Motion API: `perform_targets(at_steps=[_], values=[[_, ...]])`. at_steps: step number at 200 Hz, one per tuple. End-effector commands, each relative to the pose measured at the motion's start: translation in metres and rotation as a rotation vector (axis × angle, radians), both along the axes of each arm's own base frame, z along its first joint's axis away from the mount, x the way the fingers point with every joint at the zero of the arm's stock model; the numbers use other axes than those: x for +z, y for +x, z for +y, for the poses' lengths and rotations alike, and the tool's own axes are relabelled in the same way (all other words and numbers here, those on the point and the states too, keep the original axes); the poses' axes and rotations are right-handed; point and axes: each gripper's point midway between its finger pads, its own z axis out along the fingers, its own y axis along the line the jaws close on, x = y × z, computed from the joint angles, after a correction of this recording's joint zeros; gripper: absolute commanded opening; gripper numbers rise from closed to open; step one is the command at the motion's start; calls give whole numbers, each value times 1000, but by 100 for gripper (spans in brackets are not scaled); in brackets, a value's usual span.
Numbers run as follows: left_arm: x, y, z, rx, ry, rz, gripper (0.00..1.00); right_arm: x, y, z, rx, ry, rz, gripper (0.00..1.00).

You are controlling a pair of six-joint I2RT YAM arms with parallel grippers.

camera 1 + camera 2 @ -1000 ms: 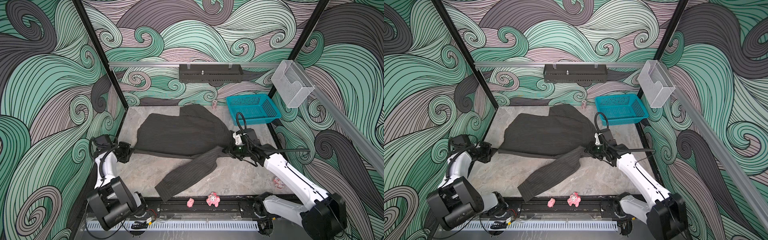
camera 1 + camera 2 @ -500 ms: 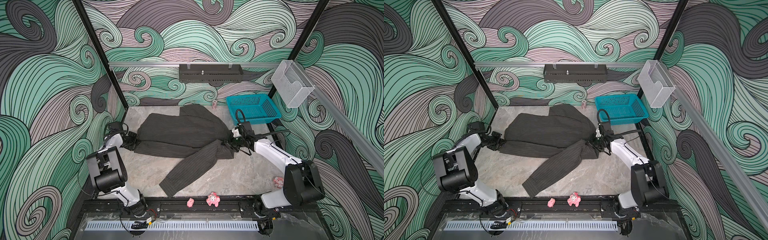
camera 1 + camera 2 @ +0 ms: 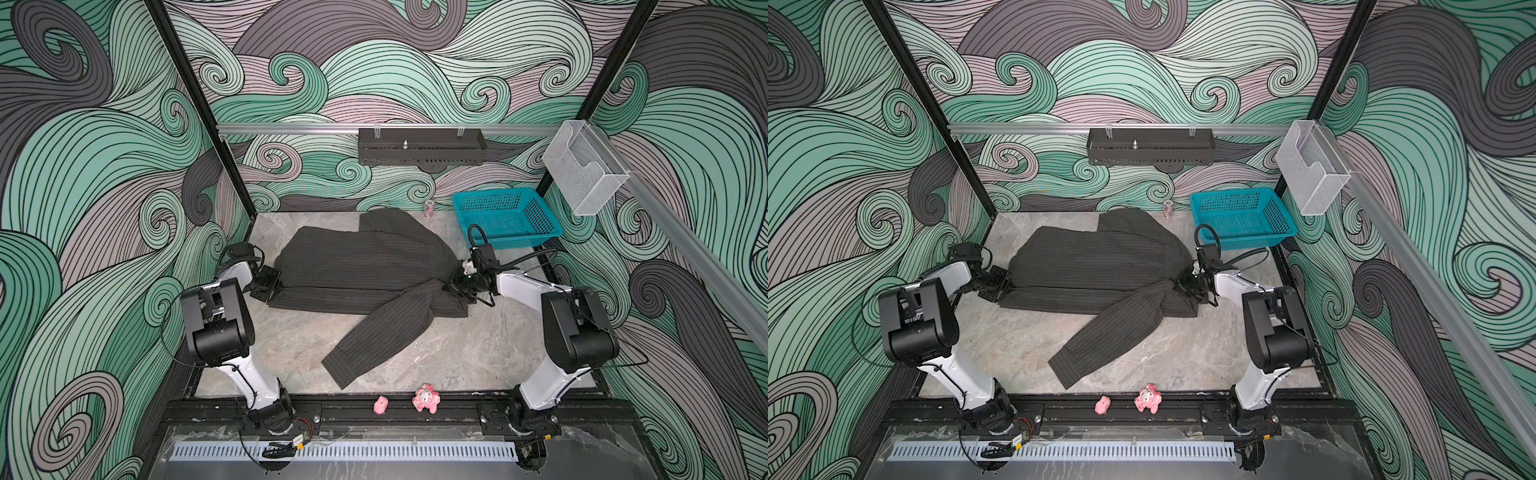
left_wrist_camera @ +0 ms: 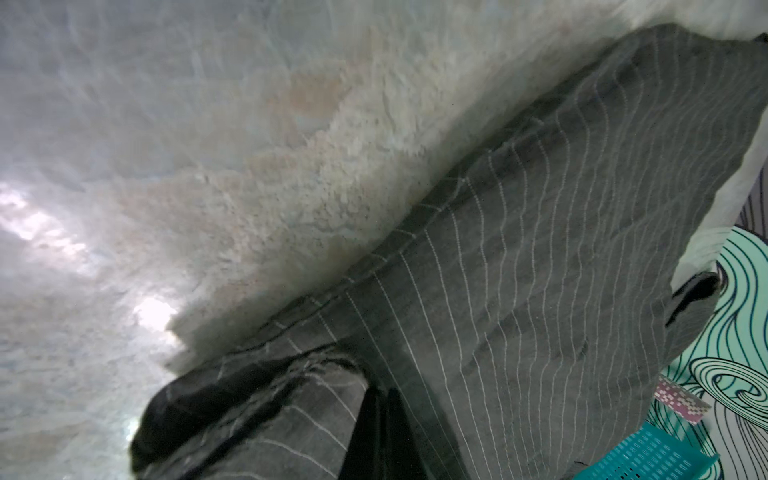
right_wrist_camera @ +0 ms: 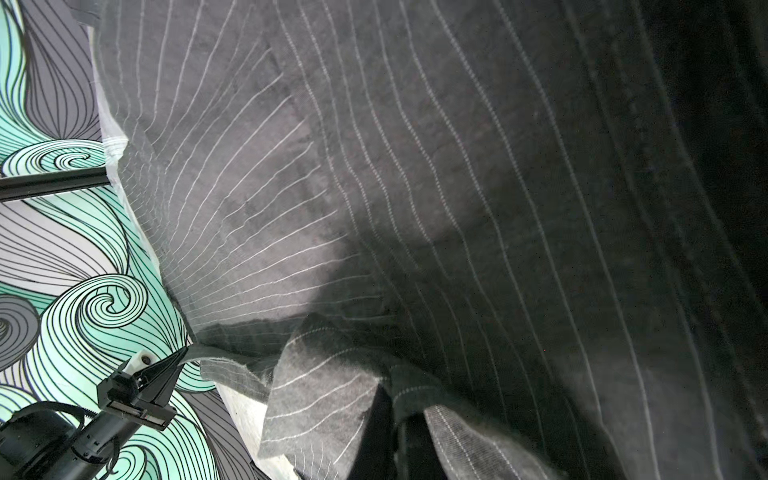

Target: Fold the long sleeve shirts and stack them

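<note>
The long sleeve shirt (image 3: 365,270) (image 3: 1096,270), dark with thin pale pinstripes, lies spread across the marble table (image 3: 436,353). One sleeve runs to a cuff (image 3: 340,370) near the front. My left gripper (image 3: 276,286) (image 3: 1007,286) is shut on the shirt's left edge. In the left wrist view its dark fingers (image 4: 374,419) pinch bunched cloth. My right gripper (image 3: 455,282) (image 3: 1179,282) is shut on the shirt's right edge, and folded cloth (image 5: 324,386) wraps its fingertips in the right wrist view. Both grippers sit low at the table.
A teal basket (image 3: 507,216) (image 3: 1241,216) stands at the back right, close behind my right gripper. Two pink toys (image 3: 426,399) (image 3: 380,405) lie on the front rail. A clear bin (image 3: 582,166) and a black shelf (image 3: 419,145) hang on the walls. A small patterned thing (image 3: 429,208) stands at the back wall.
Both grippers have moved toward the back of the table and slightly inward, taking the shirt's edges with them. Both arms' elbows have come down.
</note>
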Motion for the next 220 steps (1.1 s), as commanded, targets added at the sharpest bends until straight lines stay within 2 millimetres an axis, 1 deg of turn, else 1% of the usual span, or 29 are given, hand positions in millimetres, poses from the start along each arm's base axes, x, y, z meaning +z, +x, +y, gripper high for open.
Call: perform_targets(at_steps=[1, 8, 12, 24, 32, 42, 50, 60, 73, 82, 91, 100, 111, 127, 144, 156, 166, 179, 200, 220], values=[[4, 7, 9, 15, 41, 11, 18, 5, 12, -4, -8, -14, -38, 0], [5, 7, 9, 17, 40, 12, 26, 6, 12, -4, -7, -16, -43, 2], [6, 8, 9, 17, 41, 10, 30, 6, 11, -4, -5, -17, -43, 5], [10, 8, 9, 18, 41, 3, 40, 9, 10, -5, 0, -25, -46, 15], [17, 9, 9, 17, 42, -9, 46, 13, 9, -6, 4, -32, -55, 21], [27, 10, 8, 14, 46, -29, 52, 22, 8, -8, 7, -35, -73, 34], [39, 10, 8, 10, 54, -52, 55, 31, 7, -8, 14, -41, -94, 44], [53, 9, 6, -2, 61, -79, 58, 42, 3, -10, 26, -55, -116, 51], [69, 6, 0, -25, 57, -117, 59, 50, -4, -12, 41, -72, -130, 56], [75, 5, -6, -46, 54, -134, 59, 52, -9, -13, 46, -81, -130, 58], [76, 5, -16, -80, 46, -145, 57, 51, -12, -14, 51, -84, -128, 58], [71, 5, -25, -106, 29, -141, 54, 45, -16, -14, 55, -86, -113, 56], [59, 9, -39, -135, -10, -136, 48, 38, -17, -13, 53, -77, -99, 51], [43, 17, -59, -160, -78, -129, 39, 31, -13, -7, 54, -56, -87, 42], [24, 23, -69, -170, -113, -101, 31, 23, -9, 0, 66, -44, -64, 34], [10, 21, -71, -163, -132, -70, 27, 17, -8, 3, 73, -43, -45, 29], [-2, 16, -72, -159, -143, -34, 24, 9, -11, 5, 77, -42, -21, 25], [-14, 5, -70, -150, -135, 6, 21, -2, -16, 5, 78, -46, 9, 24], [-31, -18, -66, -144, -116, 84, 21, -19, -30, 0, 70, -67, 57, 23], [-42, -39, -62, -143, -110, 133, 21, -33, -46, -6, 67, -91, 102, 23]])
